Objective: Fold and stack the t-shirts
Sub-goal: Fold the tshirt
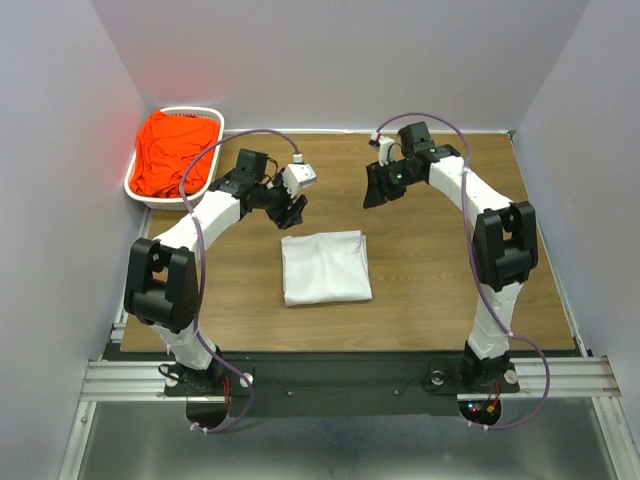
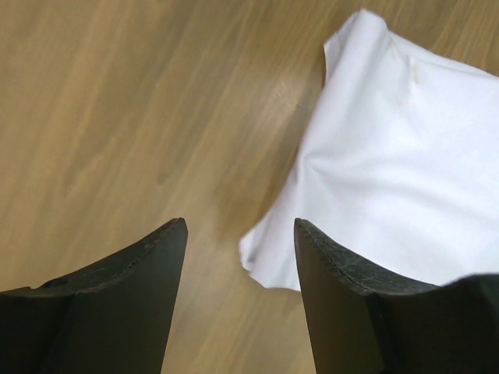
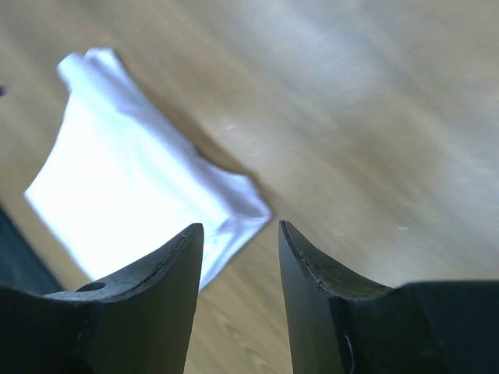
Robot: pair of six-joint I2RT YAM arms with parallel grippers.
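A table with a warm brown wood-grain top stands in a booth closed in by plain, pale grey-lilac panels: a back wall, a left wall and a right wall. Along its near edge runs a ribbed aluminium rail, and below that lies a dull grey surface, possibly sheet metal. The light is soft and even, leaving faint shadows and a pale sheen on the wood.
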